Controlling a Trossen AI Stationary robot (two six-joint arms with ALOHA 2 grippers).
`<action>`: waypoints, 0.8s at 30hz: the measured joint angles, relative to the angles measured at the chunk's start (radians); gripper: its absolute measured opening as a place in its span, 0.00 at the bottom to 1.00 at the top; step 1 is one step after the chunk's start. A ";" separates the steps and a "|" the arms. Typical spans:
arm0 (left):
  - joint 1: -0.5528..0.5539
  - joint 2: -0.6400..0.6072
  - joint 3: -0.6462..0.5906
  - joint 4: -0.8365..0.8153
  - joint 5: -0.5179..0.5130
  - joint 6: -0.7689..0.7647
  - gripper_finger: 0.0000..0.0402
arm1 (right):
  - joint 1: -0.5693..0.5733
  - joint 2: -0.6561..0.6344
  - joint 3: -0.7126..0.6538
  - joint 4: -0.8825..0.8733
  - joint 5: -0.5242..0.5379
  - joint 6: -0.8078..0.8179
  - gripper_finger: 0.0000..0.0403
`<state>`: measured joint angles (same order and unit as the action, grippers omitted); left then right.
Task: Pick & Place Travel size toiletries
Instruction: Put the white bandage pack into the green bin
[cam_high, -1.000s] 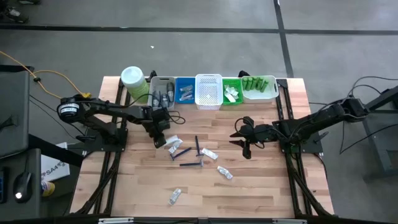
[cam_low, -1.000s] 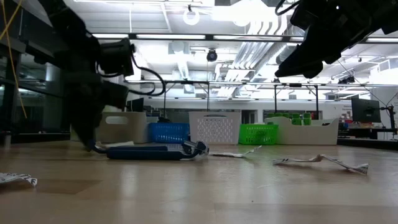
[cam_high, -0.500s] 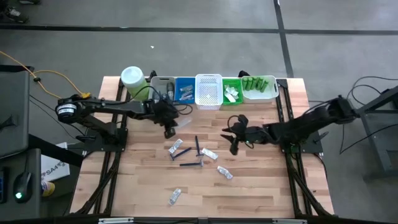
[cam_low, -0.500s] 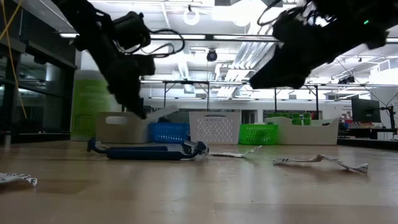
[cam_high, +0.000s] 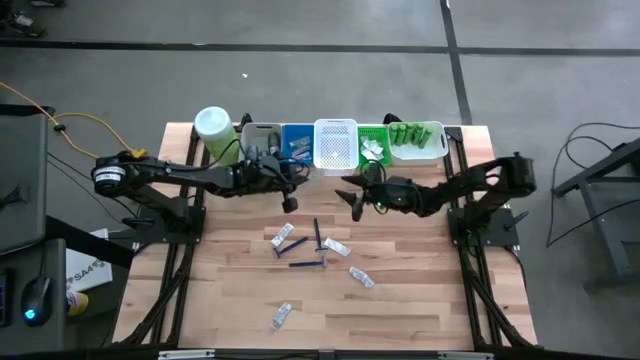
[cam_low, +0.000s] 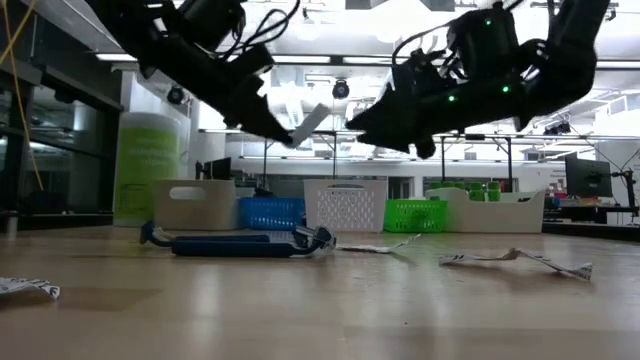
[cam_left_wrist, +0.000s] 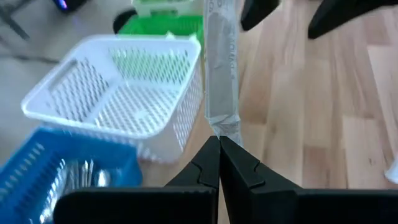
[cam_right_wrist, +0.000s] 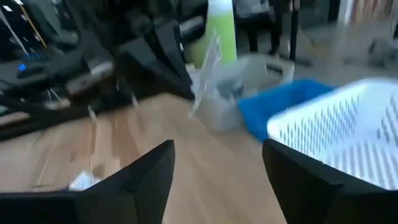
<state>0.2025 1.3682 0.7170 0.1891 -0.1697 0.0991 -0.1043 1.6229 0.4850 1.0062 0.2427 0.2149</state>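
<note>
My left gripper (cam_high: 289, 201) is shut on a clear-white sachet (cam_left_wrist: 221, 68) and hangs above the table in front of the blue bin (cam_high: 297, 145) and the white basket (cam_high: 336, 147). My right gripper (cam_high: 352, 195) stands open and level a little to its right, fingers toward the sachet (cam_right_wrist: 204, 70), touching nothing. More toiletries lie on the boards: sachets (cam_high: 283, 236) (cam_high: 337, 247) (cam_high: 362, 278) (cam_high: 282, 316) and thin dark blue sticks (cam_high: 318, 233) (cam_high: 307, 264). My left gripper pinches one short end of the sachet (cam_left_wrist: 222, 127) between its two fingertips. The fingers slant down from the table's left, along the sachet. The sachet sticks out past the fingertips, tilted upward (cam_low: 308, 122), lifted clear of the table.
Along the far edge stand a grey bin (cam_high: 262, 145), the blue bin, the white basket, a green basket (cam_high: 372, 147) and a long pale bin of green bottles (cam_high: 418, 140). A large pale-green jar (cam_high: 213, 125) stands at the far left. The near half of the boards holds a few sachets and sticks.
My left gripper has lifted the sachet off the table, carried it up and toward the far right, to the bins, and turned from pointing down to slanting down. My right gripper has travelled toward the table's left, sunk a little and tipped level, toward the sachet.
</note>
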 joint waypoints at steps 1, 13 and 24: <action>-0.008 0.006 0.000 0.027 -0.004 0.012 0.00 | -0.009 0.020 0.000 0.050 -0.009 -0.021 0.59; -0.053 0.098 0.002 0.165 -0.098 0.059 0.00 | -0.030 0.154 0.045 0.327 -0.050 -0.113 0.58; -0.053 0.120 0.002 0.234 -0.111 0.141 0.00 | -0.072 0.155 0.152 0.169 -0.052 -0.146 0.57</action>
<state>0.1497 1.4887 0.7185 0.4231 -0.2806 0.2400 -0.1766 1.7779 0.6367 1.1752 0.1912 0.0692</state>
